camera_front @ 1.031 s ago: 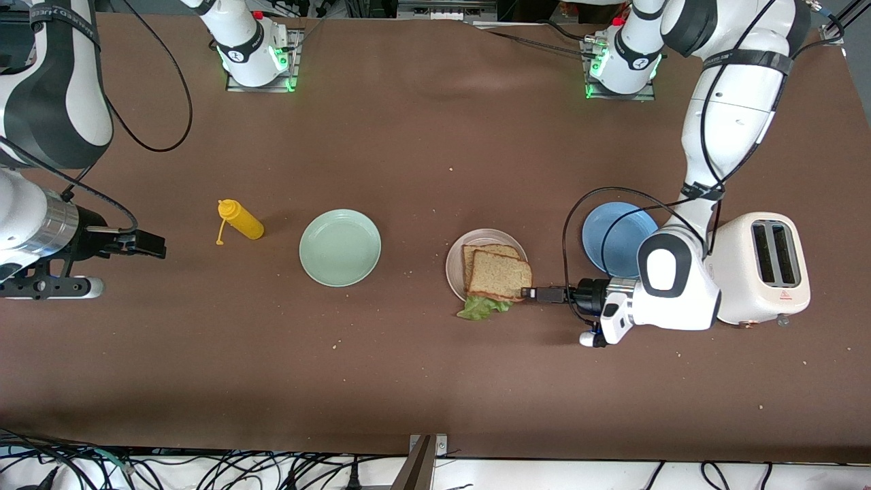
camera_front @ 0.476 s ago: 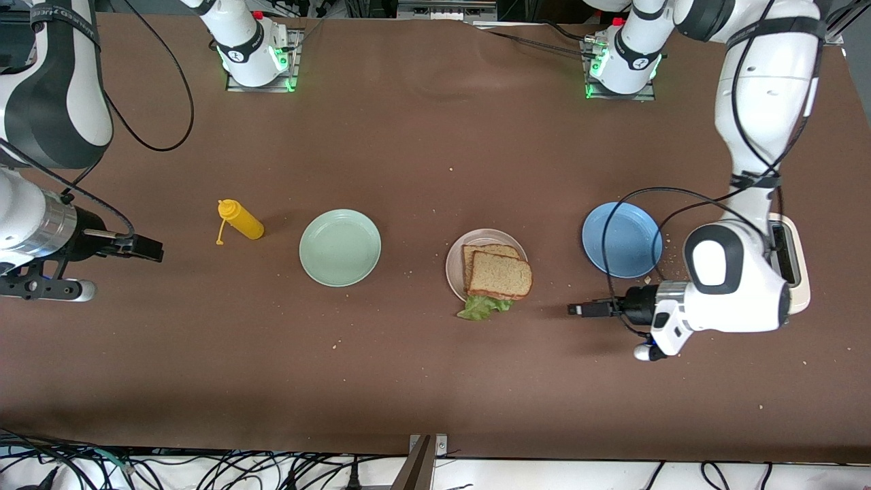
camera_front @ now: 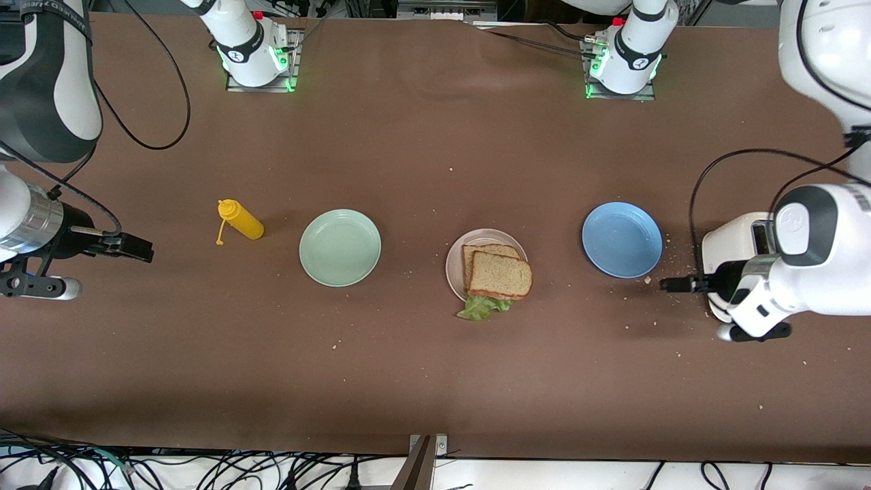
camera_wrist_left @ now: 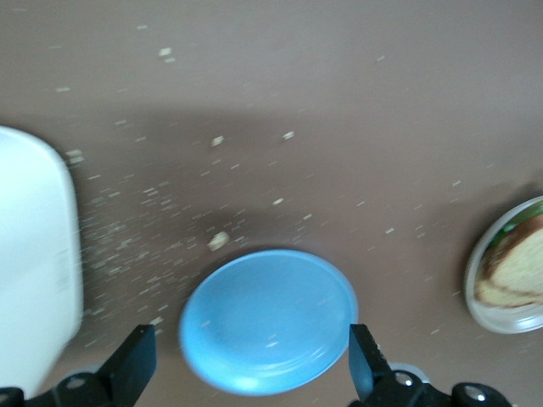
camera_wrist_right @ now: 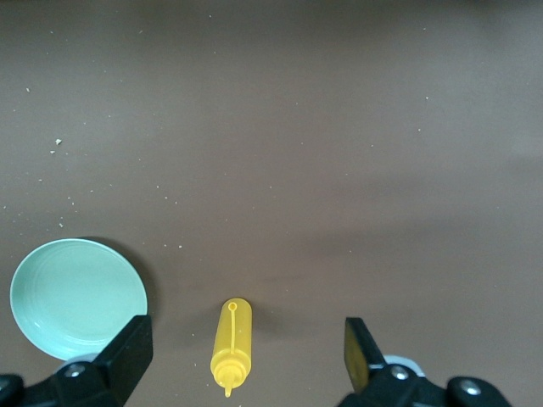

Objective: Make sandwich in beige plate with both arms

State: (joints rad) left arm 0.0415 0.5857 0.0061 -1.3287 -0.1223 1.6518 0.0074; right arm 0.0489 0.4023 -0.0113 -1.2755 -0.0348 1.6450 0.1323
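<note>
**Left arm backed off, sandwich sitting on the plate**

Since the earlier frames had the left gripper (camera_front: 670, 284) right up at the edge of the sandwich (camera_front: 498, 275), the big change is that it has pulled well away toward the left arm's end of the table. It now hangs by the white toaster (camera_front: 731, 245), just past the blue plate (camera_front: 621, 239). Its fingers (camera_wrist_left: 136, 363) are spread wide with nothing between them; in the left wrist view the blue plate shows in the gap, with crumbs scattered around it.

The right gripper (camera_front: 136, 246) is also released and empty, hovering near the right arm's end of the table, and it has drifted a bit further that way. Its wrist view looks down on the yellow squeeze bottle (camera_wrist_right: 232, 343) lying on its side, with the mint-green plate (camera_wrist_right: 78, 297) beside it.

The sandwich hasn't moved: it sits on the beige plate (camera_front: 454, 262), between the mint-green and blue plates. Two toast slices are stacked a bit askew, and the lettuce (camera_front: 480, 307) pokes out over the rim on the side nearer the front camera.

The left arm covers most of the toaster, and the left wrist view is blurry.
</note>
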